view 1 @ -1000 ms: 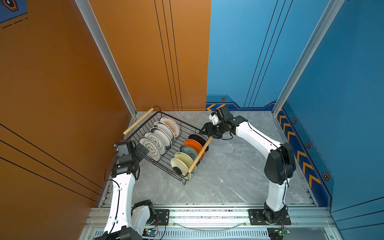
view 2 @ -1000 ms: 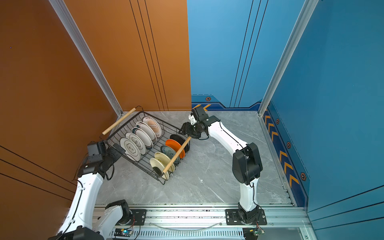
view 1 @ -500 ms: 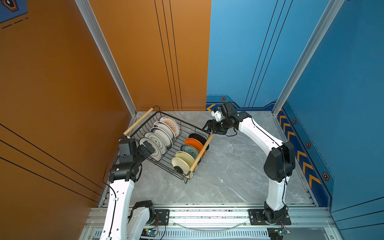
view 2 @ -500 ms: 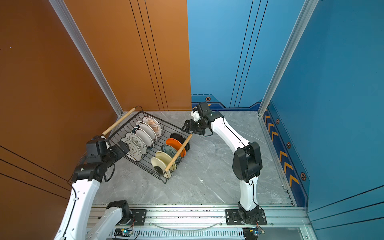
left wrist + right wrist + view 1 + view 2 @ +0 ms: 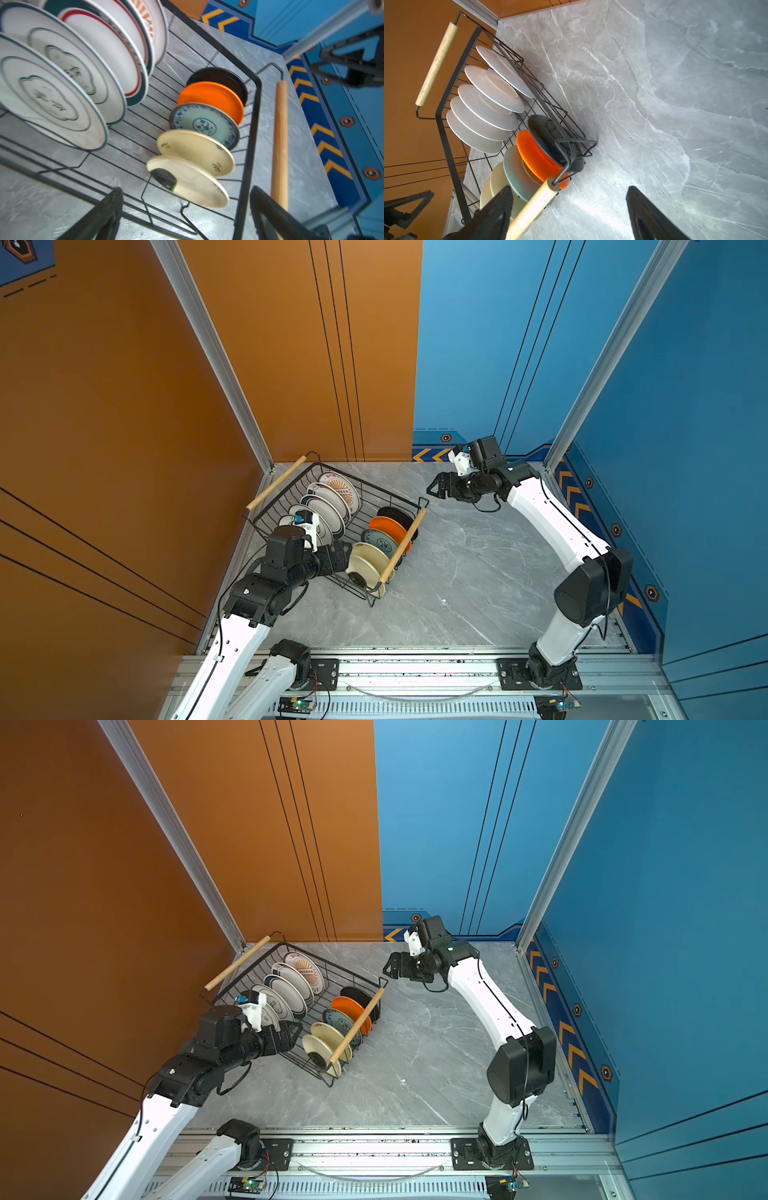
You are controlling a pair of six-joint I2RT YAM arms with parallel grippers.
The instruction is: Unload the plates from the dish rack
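All the plates (image 5: pixel 332 506) are standing on edge in two rows inside the dish rack (image 5: pixel 257 116), back-left corner of the table (image 5: pixel 457 593), rims up so I can pinch one. I'm hovering my left gripper (image 5: pixel 186 189) low over the near end, jaws spread wide, empty. My right gripper (image 5: pixel 434 488) is hanging by the far corner, elbow bent, wide too.
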